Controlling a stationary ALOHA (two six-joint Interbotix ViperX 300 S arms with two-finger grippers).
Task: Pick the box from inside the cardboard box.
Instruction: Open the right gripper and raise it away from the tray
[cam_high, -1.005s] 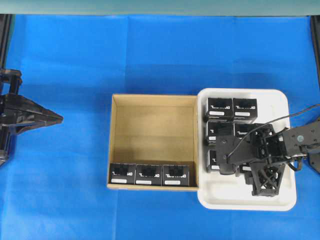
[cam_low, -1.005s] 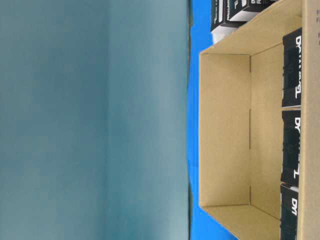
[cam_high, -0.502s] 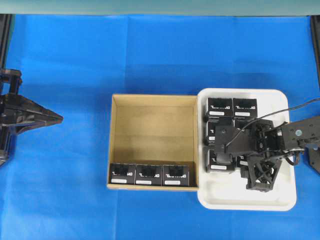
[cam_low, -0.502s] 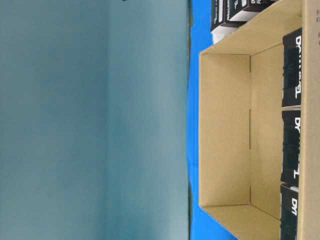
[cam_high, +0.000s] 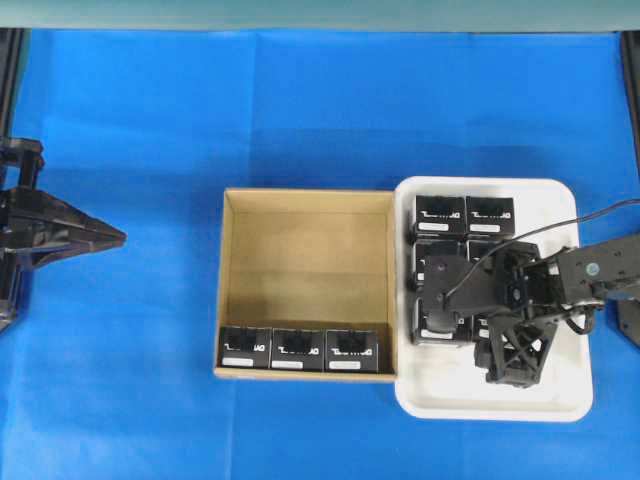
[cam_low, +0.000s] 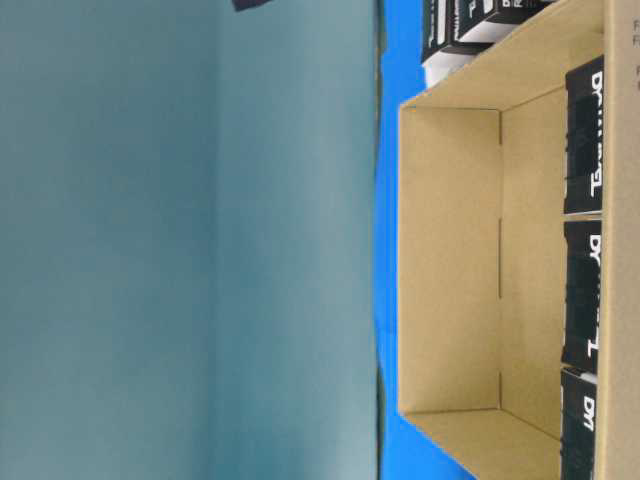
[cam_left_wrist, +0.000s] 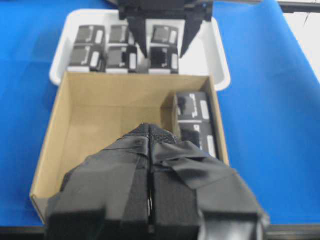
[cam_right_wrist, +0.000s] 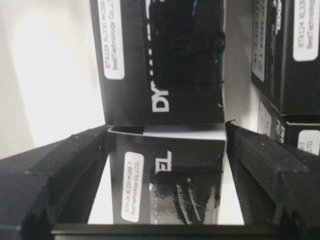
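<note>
Cardboard box (cam_high: 305, 255): overhead, three black boxes (cam_high: 298, 349) line its near wall; the rest is bare.
White tray (cam_high: 570, 400): beside it, touching, holding more black cartons (cam_high: 465, 214).
Right gripper (cam_high: 437, 322): over the tray; overhead hides its fingers (cam_right_wrist: 55, 185), but the right wrist view shows them spread either side of a carton (cam_right_wrist: 167, 187).
Left gripper (cam_high: 105, 237): well left of the cardboard box; left wrist view shows its fingers (cam_left_wrist: 125, 195) pressed together.

"BestTechnology Co.,LTD." on box (cam_right_wrist: 160, 60) label
</note>
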